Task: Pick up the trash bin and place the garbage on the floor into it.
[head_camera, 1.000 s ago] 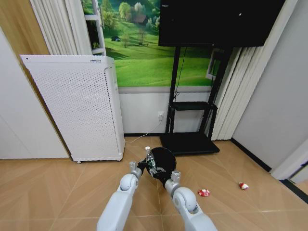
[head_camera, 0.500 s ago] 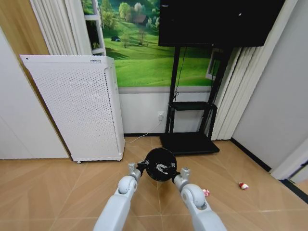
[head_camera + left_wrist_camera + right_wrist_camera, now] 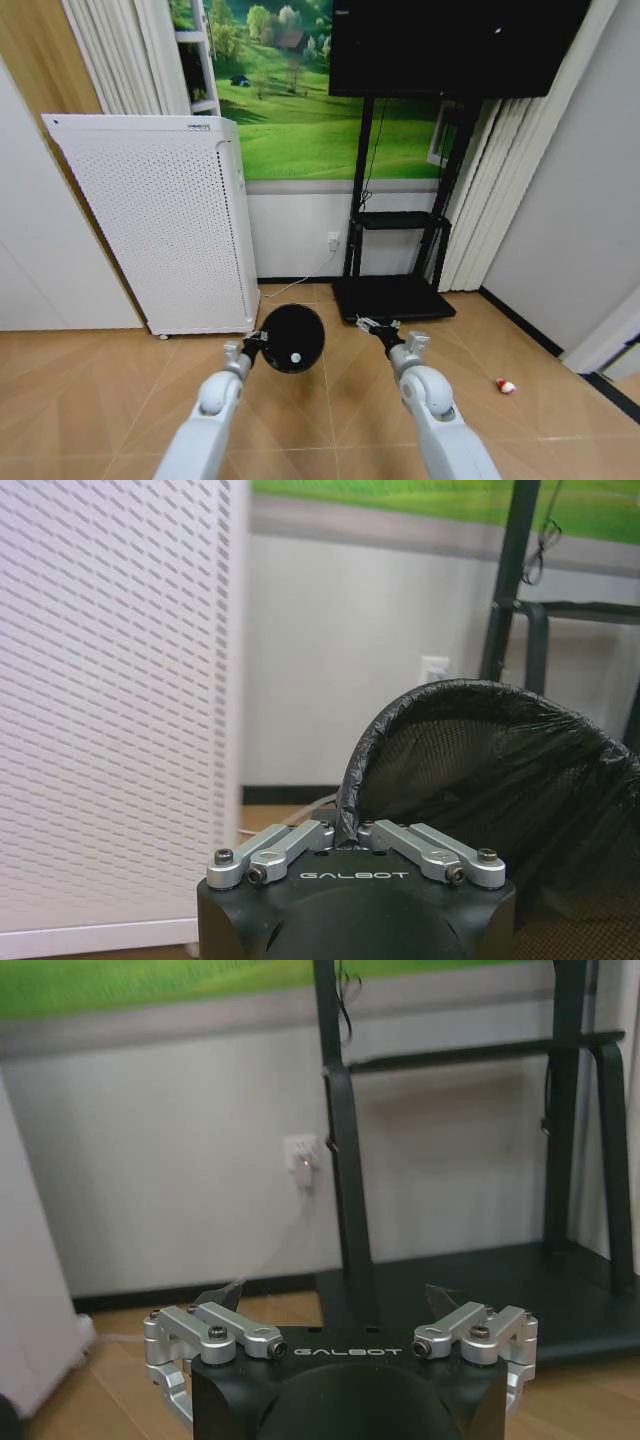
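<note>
Fingers of the left gripper (image 3: 347,842) are pressed together on the rim of the trash bin (image 3: 292,338), pinching its thin edge where the black liner folds over, so the bin hangs in the air off the left arm, tipped with its mouth towards the head camera, in front of the white perforated appliance (image 3: 165,225). It looks light and fairly stiff, an open mesh shell. The liner is soft and likely slippery, so a rim pinch may let it swing or slide; a hold deep over the rim, wall between the pads, seems safest. The right gripper (image 3: 337,1303) is raised beside the bin, apart from it, facing the black TV stand (image 3: 395,262), its fingers spread wide and empty. One small red-and-white scrap (image 3: 506,386) of the garbage lies on the floor (image 3: 120,390) well off to the right, far from either gripper.
</note>
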{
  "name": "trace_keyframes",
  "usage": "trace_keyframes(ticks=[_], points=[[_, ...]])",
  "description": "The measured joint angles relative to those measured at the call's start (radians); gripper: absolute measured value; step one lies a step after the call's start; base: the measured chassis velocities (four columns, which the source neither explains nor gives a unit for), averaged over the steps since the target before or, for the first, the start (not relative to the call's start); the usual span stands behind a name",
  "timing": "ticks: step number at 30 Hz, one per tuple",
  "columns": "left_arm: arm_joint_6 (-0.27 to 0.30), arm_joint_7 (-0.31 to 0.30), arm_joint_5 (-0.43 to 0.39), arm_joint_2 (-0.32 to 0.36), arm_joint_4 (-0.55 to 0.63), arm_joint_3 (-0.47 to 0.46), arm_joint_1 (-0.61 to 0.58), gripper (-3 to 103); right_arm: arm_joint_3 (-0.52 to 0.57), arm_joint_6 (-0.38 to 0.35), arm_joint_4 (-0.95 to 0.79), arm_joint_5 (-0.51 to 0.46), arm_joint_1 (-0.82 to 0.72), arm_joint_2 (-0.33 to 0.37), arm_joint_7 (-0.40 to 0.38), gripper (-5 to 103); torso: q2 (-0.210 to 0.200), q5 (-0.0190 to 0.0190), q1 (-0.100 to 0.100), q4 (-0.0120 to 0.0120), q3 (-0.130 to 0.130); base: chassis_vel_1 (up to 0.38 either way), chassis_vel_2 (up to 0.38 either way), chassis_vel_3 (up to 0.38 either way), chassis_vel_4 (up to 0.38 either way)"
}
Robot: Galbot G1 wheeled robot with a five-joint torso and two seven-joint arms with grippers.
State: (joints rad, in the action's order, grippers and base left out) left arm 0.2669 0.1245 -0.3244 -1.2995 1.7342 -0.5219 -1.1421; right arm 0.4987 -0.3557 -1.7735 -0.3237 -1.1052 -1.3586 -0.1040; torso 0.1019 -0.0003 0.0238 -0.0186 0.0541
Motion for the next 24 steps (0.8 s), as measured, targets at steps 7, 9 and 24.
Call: trace_keyframes(ticks=[7, 9, 24], points=[[-0.004, 0.025, -0.007, 0.021, 0.154, -0.117, -0.182, 3, 0.0, 0.05, 0.122, 0.05, 0.003, -0.005, 0.013, 100, 0.0, 0.0001, 0.0, -0.0001, 0.0, 0.0, 0.0, 0.0, 0.0], [-0.006, 0.025, -0.007, 0.021, 0.162, -0.119, -0.192, 3, 0.0, 0.048, 0.122, 0.05, 0.003, -0.006, 0.016, 100, 0.0, 0.0, 0.0, -0.0002, 0.0, 0.0, 0.0, 0.0, 0.0], [-0.007, 0.02, -0.004, 0.006, 0.174, -0.089, -0.171, 3, 0.008, 0.032, 0.121, 0.014, -0.012, -0.003, 0.057, 100, 0.0, 0.0003, 0.0, -0.0002, 0.0, -0.023, -0.018, 0.026, 0.024]])
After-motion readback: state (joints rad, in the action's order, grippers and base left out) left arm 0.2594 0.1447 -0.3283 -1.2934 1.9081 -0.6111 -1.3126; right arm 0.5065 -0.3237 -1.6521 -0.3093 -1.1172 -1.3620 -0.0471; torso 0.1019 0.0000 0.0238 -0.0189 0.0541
